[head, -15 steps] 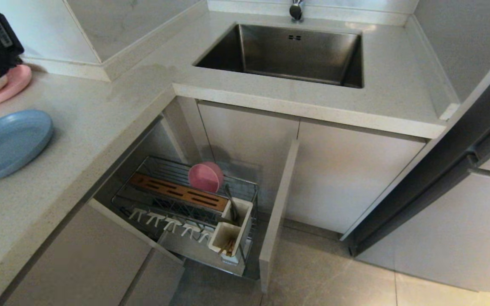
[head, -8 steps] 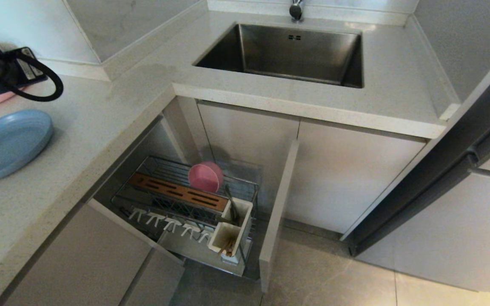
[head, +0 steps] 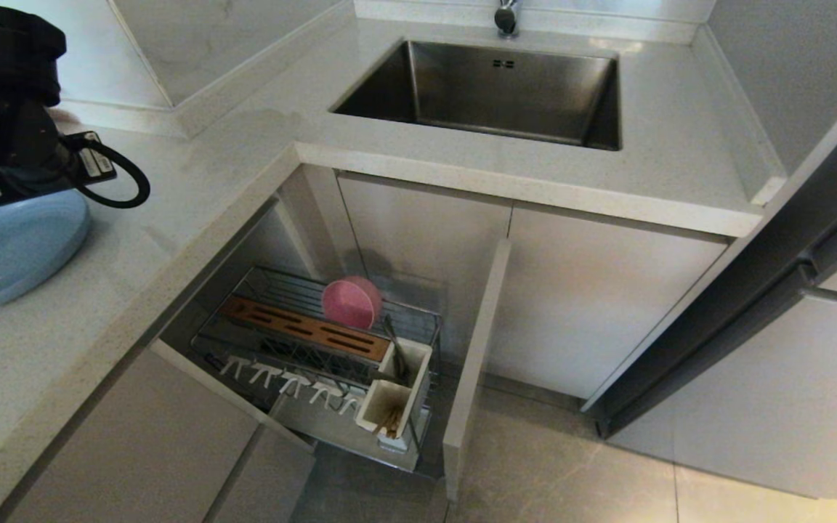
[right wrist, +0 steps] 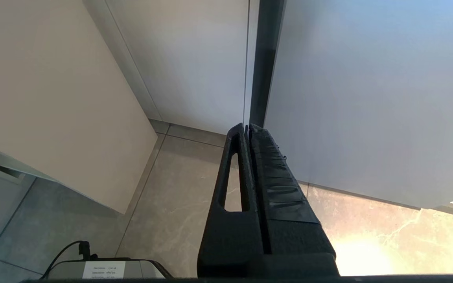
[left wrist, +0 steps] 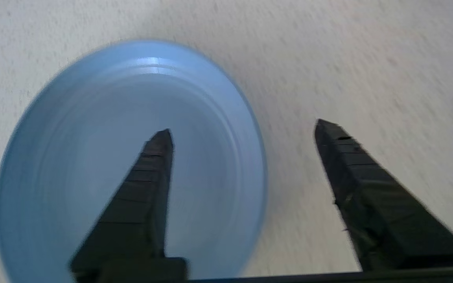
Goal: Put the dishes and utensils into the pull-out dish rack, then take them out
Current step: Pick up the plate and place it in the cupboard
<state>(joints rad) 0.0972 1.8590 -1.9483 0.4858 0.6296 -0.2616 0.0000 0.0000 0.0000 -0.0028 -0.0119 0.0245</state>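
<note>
Head view: my left arm (head: 11, 109) hangs over the blue plate (head: 15, 250) on the table (head: 171, 189); pink bowl (head: 351, 302) sits in the pull-out dish rack (head: 317, 349).
Left wrist: left gripper (left wrist: 242, 129) spread wide, empty, straddling the plate (left wrist: 92, 157) rim, contact unclear.
Right wrist: right gripper (right wrist: 248, 127) closed, empty, above the floor (right wrist: 171, 204).

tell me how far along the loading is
Done: pink bowl sits in the rack, chopsticks and spoon in its box. In hand: open left gripper hovers over the blue plate on the counter. Left: rack the plate, then unload.
</note>
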